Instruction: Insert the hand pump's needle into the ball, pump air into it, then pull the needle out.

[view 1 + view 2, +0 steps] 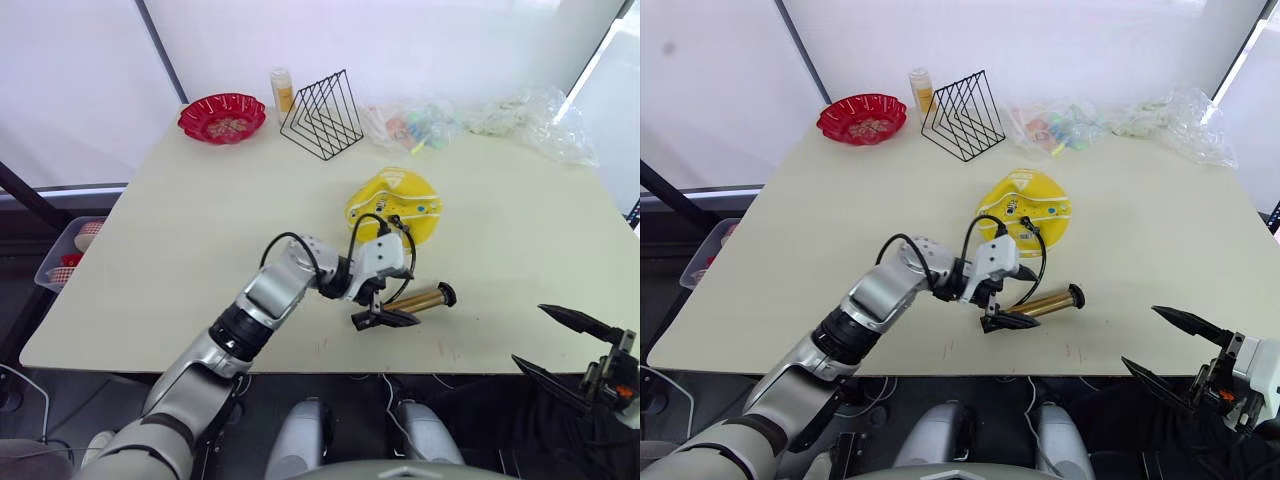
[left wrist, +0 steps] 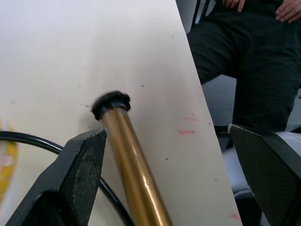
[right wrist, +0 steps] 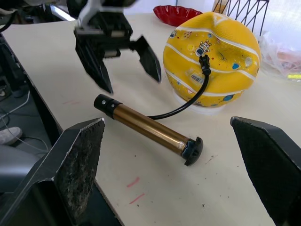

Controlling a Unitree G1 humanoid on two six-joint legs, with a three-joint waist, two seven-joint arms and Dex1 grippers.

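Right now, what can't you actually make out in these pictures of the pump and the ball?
- Needle: in the right wrist view the hose's black fitting sits on the ball; the metal pin itself can't be seen.
- Pump: cut off by the left wrist view's bottom edge.
- Pump's near end: in the head views the left tool covers it.
- Red bowl: contents too small to tell.
- Person: cut off by the left wrist view's top edge.

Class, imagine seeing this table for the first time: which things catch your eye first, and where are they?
The partly deflated yellow ball sits mid-table, with the needle plugged into it. The gold hand pump lies on the table nearer the robot, with the left end effector open over one end. A red bowl stands at the far left corner.
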